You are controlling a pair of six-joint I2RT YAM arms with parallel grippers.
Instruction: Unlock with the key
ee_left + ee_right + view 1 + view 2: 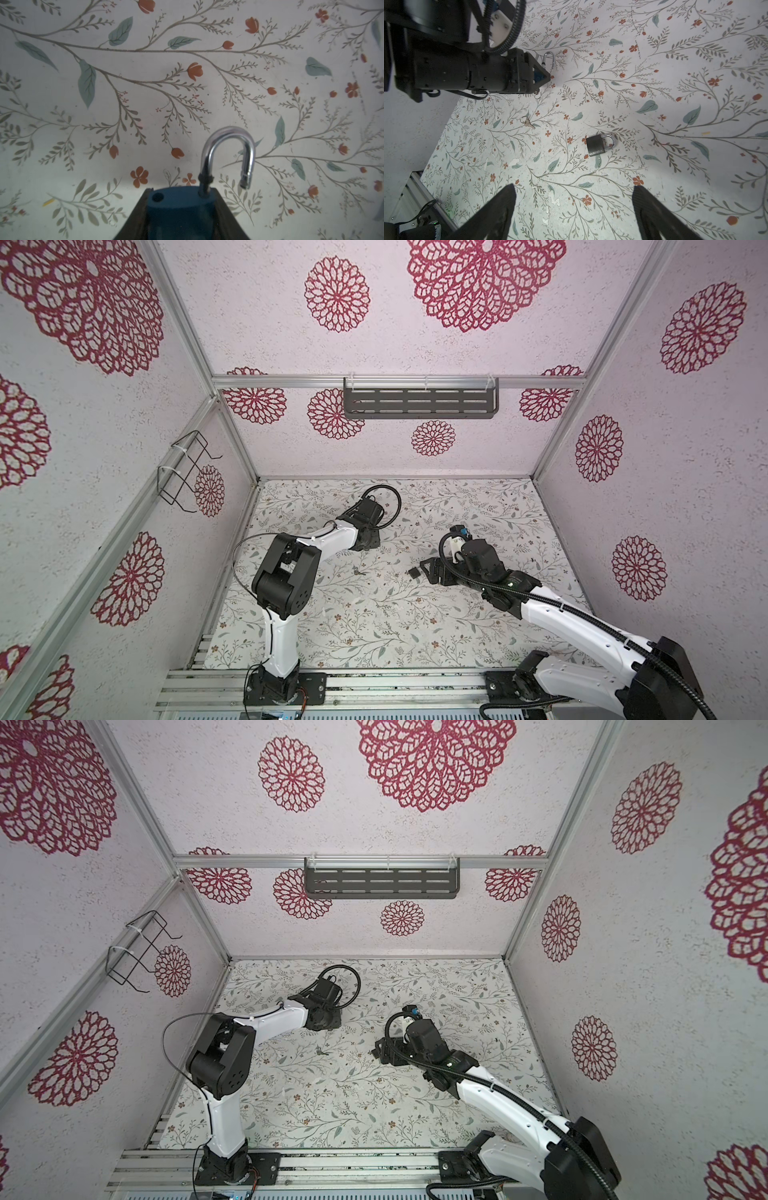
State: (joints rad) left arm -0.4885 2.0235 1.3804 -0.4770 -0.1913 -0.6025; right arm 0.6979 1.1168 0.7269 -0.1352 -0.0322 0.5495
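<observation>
Floral table (374, 635): key (357, 571) laid flat, 9 o'clock of black lock (413, 572), near. Blue lock (178, 205) pinched by left fingers (139, 216), shackle (226, 145) open. Right fingers (497, 209) spread, nothing held. Key judged light, thin, stiff, slippery; best taken by bow.

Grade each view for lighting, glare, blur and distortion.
In both top views, even light, sharp, but wide-angle splay of the aluminium frame rails; left wrist view dim, corners dark, the blue padlock body murky, glare on its chrome shackle; right wrist view brighter, the dark grey padlock crisp, the black gripper fingers softer up close.
</observation>
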